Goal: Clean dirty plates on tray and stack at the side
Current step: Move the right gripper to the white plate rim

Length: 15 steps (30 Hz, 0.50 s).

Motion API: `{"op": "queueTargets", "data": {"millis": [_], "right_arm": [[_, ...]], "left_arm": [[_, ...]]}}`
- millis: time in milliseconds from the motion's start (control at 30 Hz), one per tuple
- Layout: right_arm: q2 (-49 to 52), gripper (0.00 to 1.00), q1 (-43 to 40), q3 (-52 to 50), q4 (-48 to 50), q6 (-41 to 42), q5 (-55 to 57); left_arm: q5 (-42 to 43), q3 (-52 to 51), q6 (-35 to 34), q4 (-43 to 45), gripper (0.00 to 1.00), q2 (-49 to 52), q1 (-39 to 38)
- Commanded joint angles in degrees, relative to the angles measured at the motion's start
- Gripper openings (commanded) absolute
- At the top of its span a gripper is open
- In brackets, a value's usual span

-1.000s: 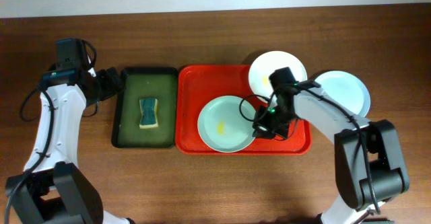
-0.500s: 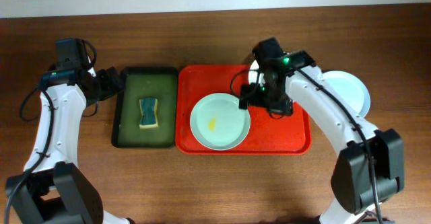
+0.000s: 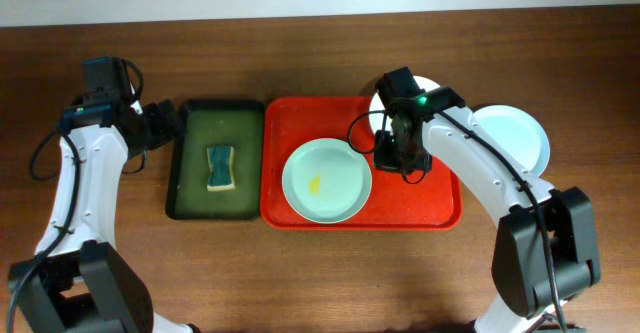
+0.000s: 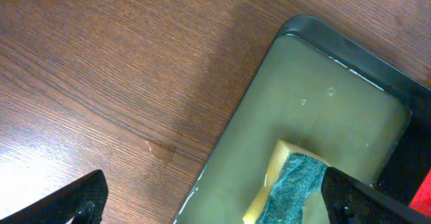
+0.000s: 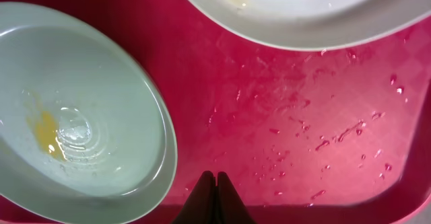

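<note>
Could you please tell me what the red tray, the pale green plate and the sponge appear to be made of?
Red tray: likely glossy plastic, given its smooth sheen and moulded rounded rim. Pale green plate: smooth and glossy, perhaps melamine or glazed ceramic; cannot tell which. Sponge: yellow foam with a rough teal scouring layer.

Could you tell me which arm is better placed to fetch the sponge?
Left, most likely: the left claw is open beside the dark green tray, the sponge just ahead, while the right claw is shut over the red tray, farther away.
</note>
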Motion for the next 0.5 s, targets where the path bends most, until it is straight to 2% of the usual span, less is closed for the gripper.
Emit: {"op": "queueTargets", "data": {"millis": [0,33,67,133,300,467], "right_arm": [[-0.4,0.04,-0.4,-0.6,0.9,-10.7,0.7],[-0.1,0.07,-0.3,-0.6,1.3,-11.1,0.7],[0.3,0.19,-0.3,-0.6,1.5,-11.1,0.7],[0.8,0.27,-0.3,-0.6,1.5,-11.1,1.0],[1.4,0.3,-0.3,-2.2,3.9,-11.1,0.9],[1.4,0.29,-0.3,-10.3,13.0,-10.9,-0.6]], "left_arm": [[0.0,0.6,-0.6,0.1,0.99,-0.8,0.3],[0.0,0.6,-0.6,0.1,0.99,-0.8,0.3],[0.0,0.6,-0.6,0.1,0.99,-0.8,0.3],[0.0,0.6,-0.6,0.1,0.99,-0.8,0.3],[0.0,0.6,-0.6,0.1,0.99,-0.8,0.3],[0.0,0.6,-0.6,0.1,1.0,-0.8,0.3]]}}
